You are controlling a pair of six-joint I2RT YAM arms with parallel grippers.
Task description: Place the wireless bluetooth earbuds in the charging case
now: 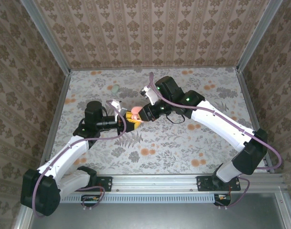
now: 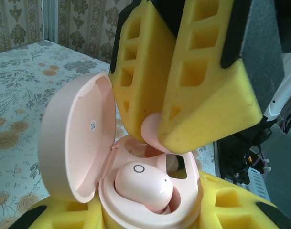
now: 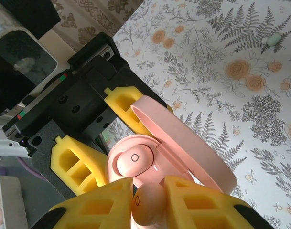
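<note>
The pink charging case [image 2: 112,198] is clamped between the yellow fingers [image 2: 231,200] of my left gripper [image 2: 145,217], with its lid [image 2: 73,138] swung open to the left. One pale pink earbud [image 2: 144,183] lies seated in the case's near well. My right gripper [image 3: 149,200] is shut on a second earbud [image 3: 149,205] and holds it right at the case's other well, which is partly hidden beneath it. In the top view both grippers meet mid-table around the case [image 1: 133,116]. From the right wrist I see the seated earbud [image 3: 134,162] and the lid [image 3: 183,138].
A small pale green object [image 1: 115,88] lies on the flower-printed table behind the grippers, and again at the upper right [image 3: 273,39] in the right wrist view. Patterned walls and aluminium rails [image 1: 59,109] bound the table on three sides.
</note>
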